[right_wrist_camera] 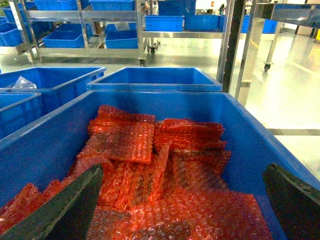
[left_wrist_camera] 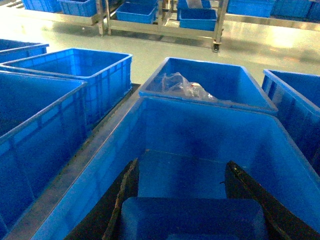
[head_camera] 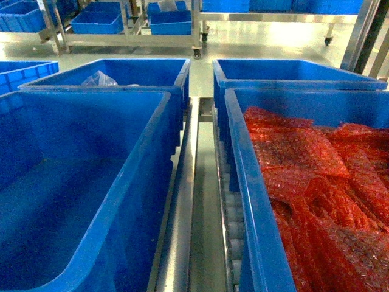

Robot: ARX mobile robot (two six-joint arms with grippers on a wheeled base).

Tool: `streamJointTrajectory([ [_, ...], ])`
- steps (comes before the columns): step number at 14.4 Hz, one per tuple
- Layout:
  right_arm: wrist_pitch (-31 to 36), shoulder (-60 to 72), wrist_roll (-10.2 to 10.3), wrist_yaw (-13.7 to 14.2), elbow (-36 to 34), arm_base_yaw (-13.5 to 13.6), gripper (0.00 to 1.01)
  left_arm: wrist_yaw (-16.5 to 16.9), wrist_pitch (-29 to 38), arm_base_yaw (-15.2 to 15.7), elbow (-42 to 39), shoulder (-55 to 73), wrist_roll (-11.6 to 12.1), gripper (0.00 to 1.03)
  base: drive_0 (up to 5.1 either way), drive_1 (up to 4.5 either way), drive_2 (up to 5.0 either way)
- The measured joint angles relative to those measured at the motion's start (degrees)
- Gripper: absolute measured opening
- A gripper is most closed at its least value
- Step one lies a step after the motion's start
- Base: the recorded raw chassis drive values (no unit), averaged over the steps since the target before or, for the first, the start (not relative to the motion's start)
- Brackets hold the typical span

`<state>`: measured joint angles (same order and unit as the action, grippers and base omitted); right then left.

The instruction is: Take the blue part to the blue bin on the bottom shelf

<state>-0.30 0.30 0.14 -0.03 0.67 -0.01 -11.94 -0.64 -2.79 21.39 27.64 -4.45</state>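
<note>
Left gripper (left_wrist_camera: 182, 200), dark fingers partly closed, hangs over a large blue plastic crate (left_wrist_camera: 150, 130) w/ a blue block-shaped part (left_wrist_camera: 192, 217) lying between the fingers at the lower edge of the left wrist view (contact w/ the pads cannot be told). Just beyond the fingertips stands a second blue crate (left_wrist_camera: 240, 82) holding a crumpled clear plastic bag (left_wrist_camera: 180, 85). Right gripper (right_wrist_camera: 182, 200), fingers wide apart and holding nothing, hovers above a blue crate (right_wrist_camera: 245, 130) filled w/ red bubble-wrap sheets (right_wrist_camera: 150, 165). Between the two crates run shiny steel rails w/ small rollers (head_camera: 228, 213), i.e. the shelf carrying them. Beyond, across the pale floor, stand steel racks (right_wrist_camera: 140, 35) stocked w/ more blue bins.
</note>
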Motion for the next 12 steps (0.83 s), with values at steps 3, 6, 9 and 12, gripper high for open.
streamJointTrajectory([
  [3,0.0,0.0,0.0,0.0,0.0,0.0,0.98,0.0,0.0,0.0,0.0,0.0,0.0,0.43,0.0,0.00,0.0],
  [6,0.0,0.0,0.0,0.0,0.0,0.0,0.98,0.0,0.0,0.0,0.0,0.0,0.0,0.43,0.0,0.00,0.0],
  [9,0.0,0.0,0.0,0.0,0.0,0.0,0.98,0.0,0.0,0.0,0.0,0.0,0.0,0.43,0.0,0.00,0.0],
  [12,0.0,0.0,0.0,0.0,0.0,0.0,0.98,0.0,0.0,0.0,0.0,0.0,0.0,0.43,0.0,0.00,0.0],
])
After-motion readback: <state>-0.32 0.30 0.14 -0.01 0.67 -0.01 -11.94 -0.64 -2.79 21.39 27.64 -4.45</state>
